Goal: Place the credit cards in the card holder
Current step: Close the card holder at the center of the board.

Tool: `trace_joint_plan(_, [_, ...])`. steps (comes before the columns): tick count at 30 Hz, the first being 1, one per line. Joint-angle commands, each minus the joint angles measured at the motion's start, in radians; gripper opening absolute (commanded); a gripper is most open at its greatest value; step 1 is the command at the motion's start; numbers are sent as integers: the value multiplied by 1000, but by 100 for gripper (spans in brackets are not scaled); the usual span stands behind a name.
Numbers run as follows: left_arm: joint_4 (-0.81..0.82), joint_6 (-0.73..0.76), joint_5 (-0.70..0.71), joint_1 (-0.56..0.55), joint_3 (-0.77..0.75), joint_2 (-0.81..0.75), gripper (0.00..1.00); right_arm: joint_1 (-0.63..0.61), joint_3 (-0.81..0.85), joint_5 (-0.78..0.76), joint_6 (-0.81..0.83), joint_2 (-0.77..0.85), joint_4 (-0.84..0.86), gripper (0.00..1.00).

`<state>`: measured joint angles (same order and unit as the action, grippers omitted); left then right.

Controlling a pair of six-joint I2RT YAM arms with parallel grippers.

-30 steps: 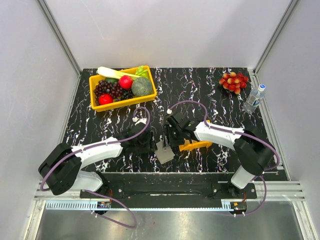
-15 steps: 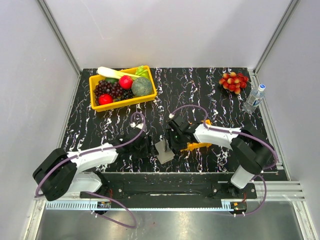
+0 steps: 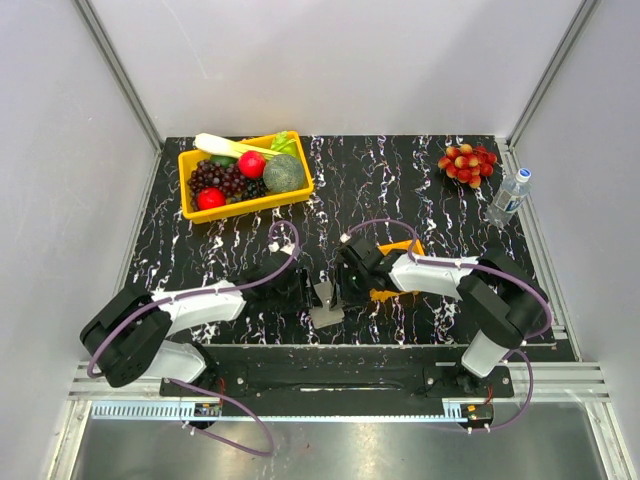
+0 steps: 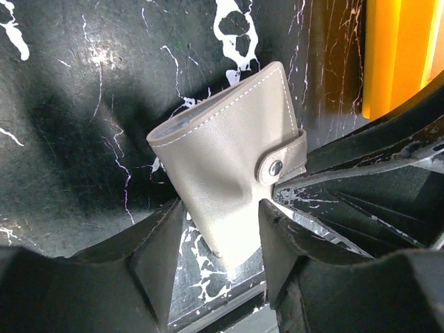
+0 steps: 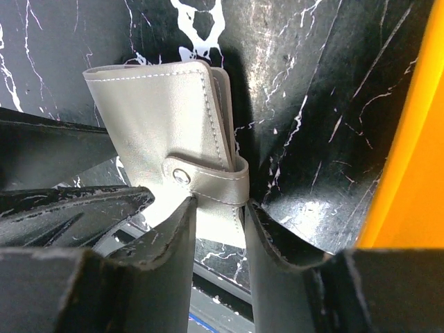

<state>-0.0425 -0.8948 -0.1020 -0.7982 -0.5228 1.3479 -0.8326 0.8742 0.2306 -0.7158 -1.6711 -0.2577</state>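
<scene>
The card holder (image 3: 325, 303) is a taupe wallet, folded shut with its snap strap closed, tilted up on edge near the table's front. My left gripper (image 3: 305, 292) is shut on its lower corner (image 4: 229, 166), with one finger (image 4: 163, 250) on each side. My right gripper (image 3: 345, 288) is shut on its other edge by the strap (image 5: 208, 184), which lies at the fingertips (image 5: 184, 229). No credit cards show in any view. In each wrist view the other gripper's fingers press in from the side.
The small orange tray (image 3: 385, 293) lies just right of the wallet, mostly under my right arm; its wall shows in the left wrist view (image 4: 399, 55) and in the right wrist view (image 5: 416, 173). A yellow fruit bin (image 3: 190, 205) stands far left. Grapes (image 3: 467, 162) and a bottle (image 3: 508, 197) stand far right.
The card holder has gone from lying flatter and wider to standing narrow on edge. Both grippers have drawn in around it; the right arm shifted slightly toward the front.
</scene>
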Motion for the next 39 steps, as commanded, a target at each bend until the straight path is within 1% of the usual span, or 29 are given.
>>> trace_joint_plan(1, [7, 0, -7, -3, -51, 25, 49, -3, -9, 36, -47, 28, 81, 38])
trace_joint_plan(2, [3, 0, -5, -3, -52, 28, 48, -3, -12, 38, -48, 36, 86, 39])
trace_joint_plan(5, [-10, 2, 2, -3, -71, 39, 44, -3, 0, 30, -37, 56, 69, 49])
trace_joint_plan(7, [-26, 5, 11, -3, -75, 39, 42, -3, 6, -5, -33, 77, 48, 53])
trace_joint_plan(11, [-46, 13, 33, -2, -77, 39, 40, -3, 12, -50, -28, 111, 31, 53])
trace_joint_plan(14, [-63, 20, 38, -3, -83, 39, 37, -3, 14, -80, -31, 108, 26, 54])
trace_joint_plan(18, [-68, 27, 39, -2, -91, 39, 36, -3, 29, -91, -37, 67, 23, 54])
trace_joint_plan(21, [-77, 30, 41, -3, -98, 43, 37, -3, 42, -79, -39, 39, 9, 51])
trace_joint_plan(25, [-103, 43, 62, -3, -118, 46, 43, -3, 39, -114, -33, 56, -15, 49])
trace_joint_plan(27, [-123, 51, 87, -1, -128, 37, 46, -3, 36, -132, -14, 86, -18, 50])
trace_joint_plan(28, [-132, 54, 96, -2, -132, 30, 49, -3, 35, -143, -7, 103, -18, 52])
trace_joint_plan(30, [-143, 60, 126, -2, -138, 8, 59, -3, 26, -157, 19, 151, -3, 56])
trace_joint_plan(34, [-171, 71, 179, -1, -141, -67, 65, -3, 13, -226, 59, 261, 11, 64])
trace_joint_plan(35, [-181, 76, 192, -1, -144, -85, 66, -3, 12, -265, 70, 284, 9, 67])
trace_joint_plan(38, [-221, 77, 240, 4, -146, -147, 76, 1, -1, -355, 93, 361, -8, 77])
trace_joint_plan(39, [-233, 77, 251, 10, -146, -167, 79, 3, -1, -372, 99, 384, -27, 78])
